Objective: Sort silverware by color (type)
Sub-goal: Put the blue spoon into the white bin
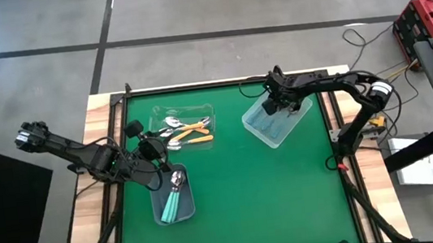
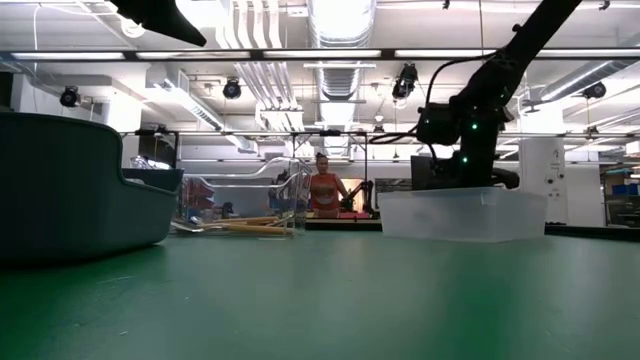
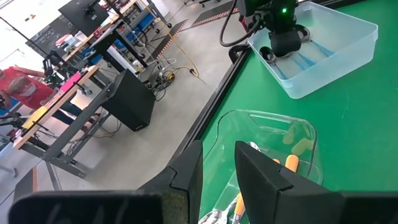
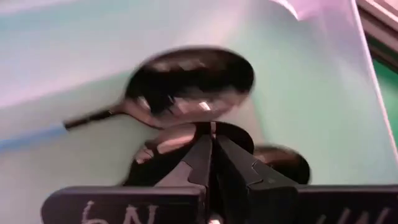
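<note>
Several orange-handled spoons (image 1: pixel 192 132) lie in a clear tray (image 1: pixel 160 111) at the far left, seen also in the left wrist view (image 3: pixel 291 163). Teal-handled spoons (image 1: pixel 174 198) lie in a grey bin (image 1: pixel 164 217). Blue-handled spoons (image 3: pixel 305 59) lie in a clear bin (image 1: pixel 271 136) at the far right. My left gripper (image 1: pixel 154 149) hovers between the tray and the grey bin, slightly open and empty (image 3: pixel 219 171). My right gripper (image 1: pixel 274 103) is down inside the clear bin, its fingers shut (image 4: pixel 211 134) just over spoon bowls (image 4: pixel 186 87). My right gripper points down into the clear bin with its shut fingertips (image 4: pixel 200 149) right over a shiny spoon bowl (image 4: pixel 168 146). I cannot tell whether they touch it.
A raised black frame (image 1: pixel 196 85) borders the green mat. The near right part of the mat (image 1: pixel 267 206) holds nothing. In the low view the grey bin (image 2: pixel 70 185) stands close at the left and the clear bin (image 2: pixel 460 215) at the right. A person (image 2: pixel 323 190) stands far behind the table.
</note>
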You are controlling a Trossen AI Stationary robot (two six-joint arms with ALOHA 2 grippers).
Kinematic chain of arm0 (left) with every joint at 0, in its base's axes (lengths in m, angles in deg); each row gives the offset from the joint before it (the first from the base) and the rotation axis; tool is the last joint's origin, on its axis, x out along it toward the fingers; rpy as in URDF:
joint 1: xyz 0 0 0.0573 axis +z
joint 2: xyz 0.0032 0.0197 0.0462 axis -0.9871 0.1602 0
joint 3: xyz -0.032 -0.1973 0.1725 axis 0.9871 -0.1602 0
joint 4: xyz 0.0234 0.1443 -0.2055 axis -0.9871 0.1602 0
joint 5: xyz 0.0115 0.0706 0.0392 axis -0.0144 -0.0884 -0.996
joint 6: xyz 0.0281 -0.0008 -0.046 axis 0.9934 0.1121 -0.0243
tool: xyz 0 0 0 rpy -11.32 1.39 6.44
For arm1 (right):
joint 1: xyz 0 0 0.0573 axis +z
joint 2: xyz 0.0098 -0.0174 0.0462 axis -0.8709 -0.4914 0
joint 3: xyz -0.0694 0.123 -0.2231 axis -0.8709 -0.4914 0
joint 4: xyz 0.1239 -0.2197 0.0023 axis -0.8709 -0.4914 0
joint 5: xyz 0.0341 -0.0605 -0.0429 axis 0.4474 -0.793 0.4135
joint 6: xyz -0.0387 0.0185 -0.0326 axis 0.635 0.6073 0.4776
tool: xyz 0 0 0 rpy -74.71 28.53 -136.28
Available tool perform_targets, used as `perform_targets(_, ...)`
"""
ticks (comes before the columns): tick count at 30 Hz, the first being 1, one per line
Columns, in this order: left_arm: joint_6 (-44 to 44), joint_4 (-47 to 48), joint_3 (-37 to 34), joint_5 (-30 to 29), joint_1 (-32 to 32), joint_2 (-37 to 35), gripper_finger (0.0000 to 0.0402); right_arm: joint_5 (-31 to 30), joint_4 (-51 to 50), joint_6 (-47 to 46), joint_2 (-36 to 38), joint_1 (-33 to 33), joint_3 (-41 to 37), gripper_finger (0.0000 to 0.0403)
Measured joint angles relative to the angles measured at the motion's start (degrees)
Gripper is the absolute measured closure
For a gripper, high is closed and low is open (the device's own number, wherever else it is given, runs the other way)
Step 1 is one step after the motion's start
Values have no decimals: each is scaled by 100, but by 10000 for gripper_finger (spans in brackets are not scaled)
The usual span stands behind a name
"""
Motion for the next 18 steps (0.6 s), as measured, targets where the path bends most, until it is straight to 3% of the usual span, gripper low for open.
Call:
perform_targets(7, 0, 0, 0, 0, -2, 0, 326, -6, 436, 93, -90, -1, 0, 390)
perform_targets(18, 0, 2, 0, 0, -1, 0, 326, 41, 226, 34, 40, 11, 0, 390)
